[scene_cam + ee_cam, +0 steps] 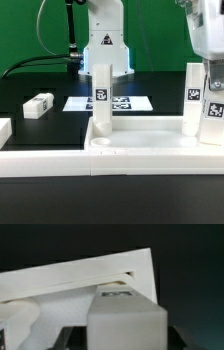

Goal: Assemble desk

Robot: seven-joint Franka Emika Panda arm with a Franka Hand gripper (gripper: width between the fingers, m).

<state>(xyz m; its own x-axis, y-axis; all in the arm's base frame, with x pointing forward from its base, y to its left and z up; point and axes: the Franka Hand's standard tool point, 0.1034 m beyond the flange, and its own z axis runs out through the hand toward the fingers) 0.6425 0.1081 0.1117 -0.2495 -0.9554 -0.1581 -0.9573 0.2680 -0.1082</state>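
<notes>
The hand (pixel 209 80) is gripping a tagged square leg (pixel 214 120) between its jaws, holding it upright at the corner of the desk top (pixel 140 140) on the exterior view's right. It is standing just beside a second upright leg (pixel 193 98). A third leg (pixel 102 95) is standing near the tray's other end. The tray is lying on the black tabletop (pixel 58 125), where a loose leg (pixel 38 105) is lying flat, apart from the marker board (pixel 110 103).

Upright leg (pixel 102 95) on desk top (pixel 145 137); marker board (pixel 130 103) behind (1 loose leg (pixel 38 105), the exterior view's left).
</notes>
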